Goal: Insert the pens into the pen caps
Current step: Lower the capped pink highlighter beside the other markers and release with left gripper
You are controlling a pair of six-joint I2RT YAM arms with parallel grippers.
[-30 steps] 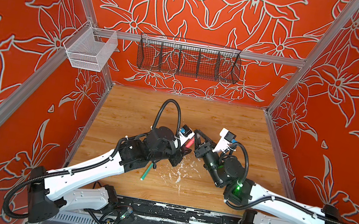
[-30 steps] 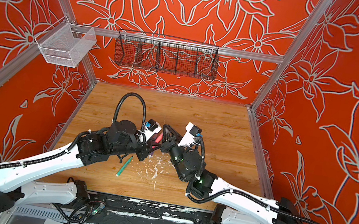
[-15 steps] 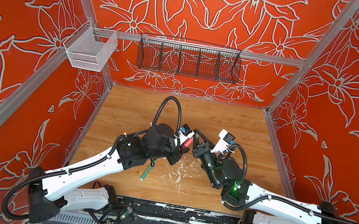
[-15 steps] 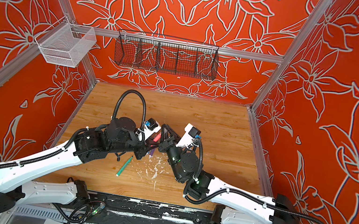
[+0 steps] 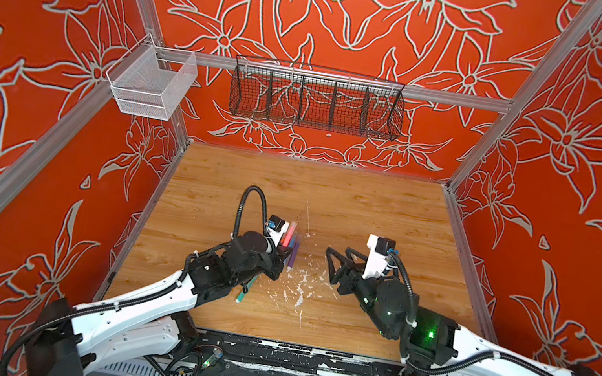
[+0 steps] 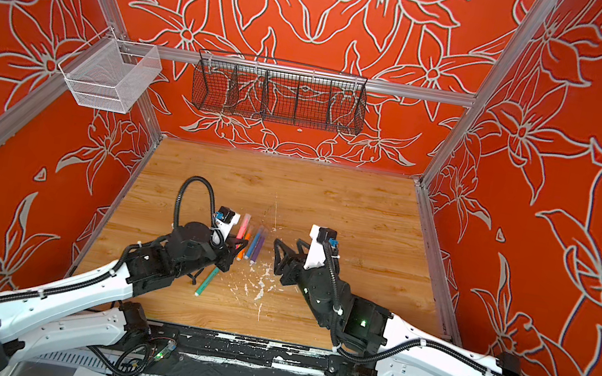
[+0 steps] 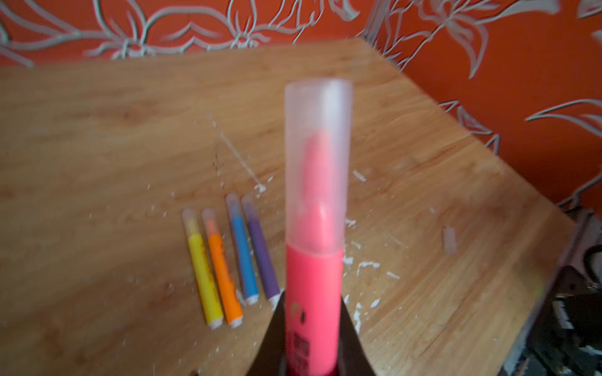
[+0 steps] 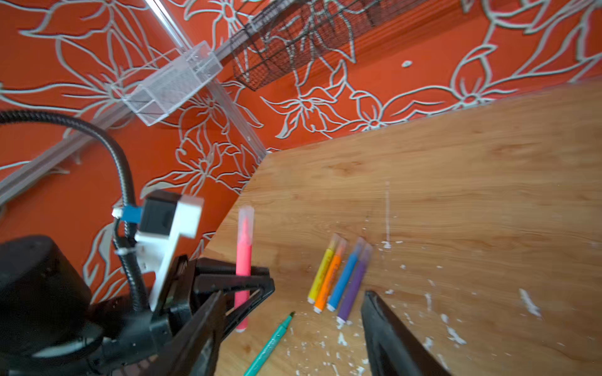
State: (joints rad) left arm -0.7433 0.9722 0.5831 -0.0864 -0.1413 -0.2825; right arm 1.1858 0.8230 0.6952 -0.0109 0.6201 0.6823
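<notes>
Since a second ago the right gripper (image 5: 329, 265) is drawing back from the left gripper (image 7: 312, 312), jaws now standing apart and empty. The left gripper is clamping the pink pen (image 7: 314, 286), clear cap (image 7: 318, 156) over its tip, lower end cut off in the left wrist view. Nearby, four capped pens (image 7: 242, 260) are lying side by side on the table (image 7: 97, 130); the green pen (image 6: 207, 281), uncapped, is lying partly hidden under the left arm (image 5: 149, 296).

Four views, one table (image 5: 330, 202)
My top pair looks down on all of it; both wrist views, close in, share the row of pens (image 7: 242, 257).
</notes>
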